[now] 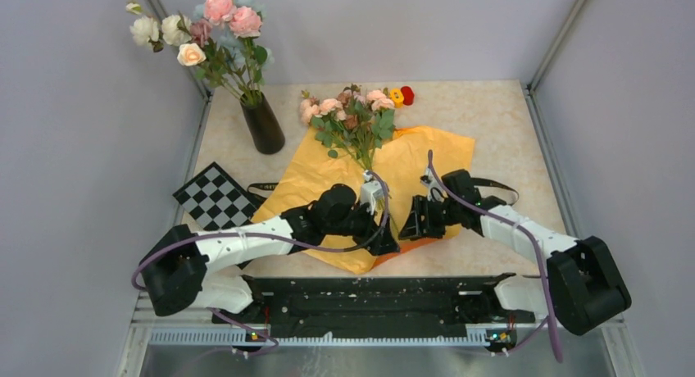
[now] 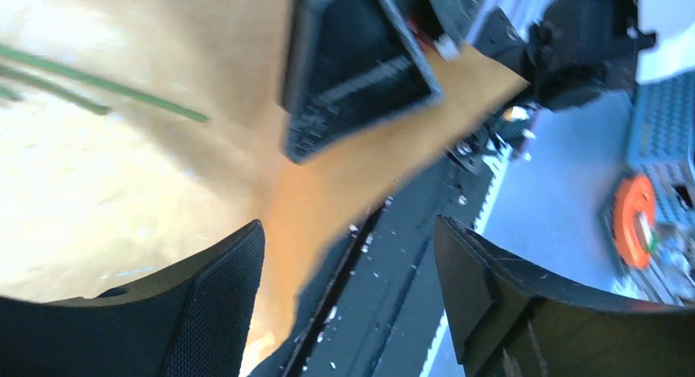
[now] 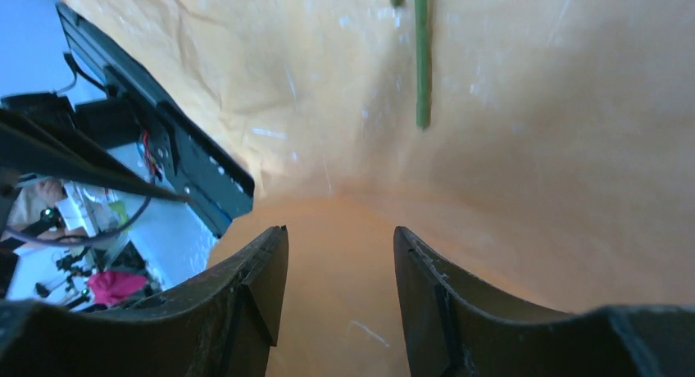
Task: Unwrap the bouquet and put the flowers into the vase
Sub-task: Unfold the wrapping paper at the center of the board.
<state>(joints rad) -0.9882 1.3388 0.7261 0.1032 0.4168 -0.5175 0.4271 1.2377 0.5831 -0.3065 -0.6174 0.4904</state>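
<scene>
Both arms reach in over the near part of the orange paper (image 1: 426,160), which lies opened on the tabletop (image 1: 492,115) except for a folded-up near corner rather than rolled in a cone, so the unwrapping looks largely done. The flowers (image 1: 351,119) lie on the sheet with their heads toward the far side and their thin green stems (image 3: 421,57) pointing back at the arms. That puts the stem ends just ahead of both wrists, the natural place to pick the bunch up. The left fingers (image 2: 213,311) stand wide apart with nothing between them, hovering at the sheet's near edge where the paper gives way to the dark rail of the arm mount. The right fingers (image 3: 246,311) are apart too, aimed at a crease in the paper a little short of the stem tips. The sheet shows in the gap, but I cannot tell whether they touch it. The black ribbon (image 1: 264,186) trails from under the paper's left side, beside a checkered board (image 1: 215,197), tied round nothing. The vase (image 1: 264,127) stands upright at the far left, well apart from the flowers. It holds a taller bunch of white and pink blooms (image 1: 217,29), which leaves little room in its narrow mouth. I judge the next move is to close on the stems and carry them across; loose stems may fan out or slip, and the paper may lift with them.
</scene>
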